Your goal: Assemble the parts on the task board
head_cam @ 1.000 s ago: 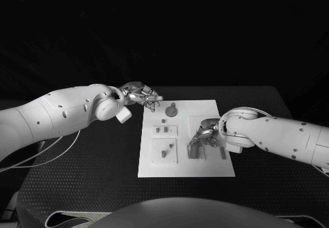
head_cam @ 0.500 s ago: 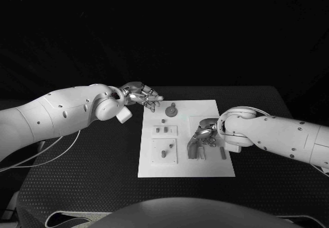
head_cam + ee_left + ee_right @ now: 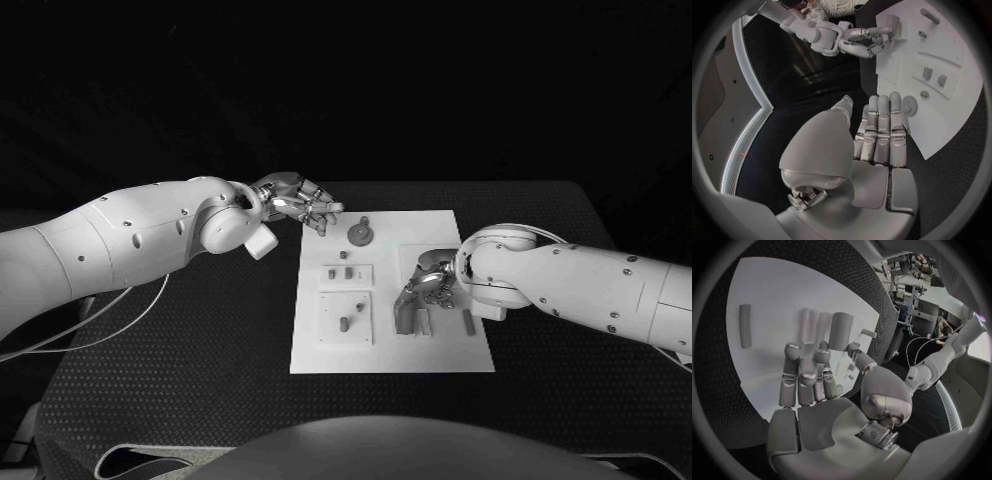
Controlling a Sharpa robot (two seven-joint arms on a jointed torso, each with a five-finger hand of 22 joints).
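Barely anything shifts: the right silver hand [image 3: 421,292] stays on the flat white task board [image 3: 325,355], fingers round an upright grey cylindrical part [image 3: 840,331]; the left silver hand [image 3: 296,205] still hovers open, empty; assembly hardly advances.

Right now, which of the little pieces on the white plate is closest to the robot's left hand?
The round disc-shaped part at the task board's far end. It lies just beside the left hand; the smaller pieces sit nearer the robot, farther from that hand.
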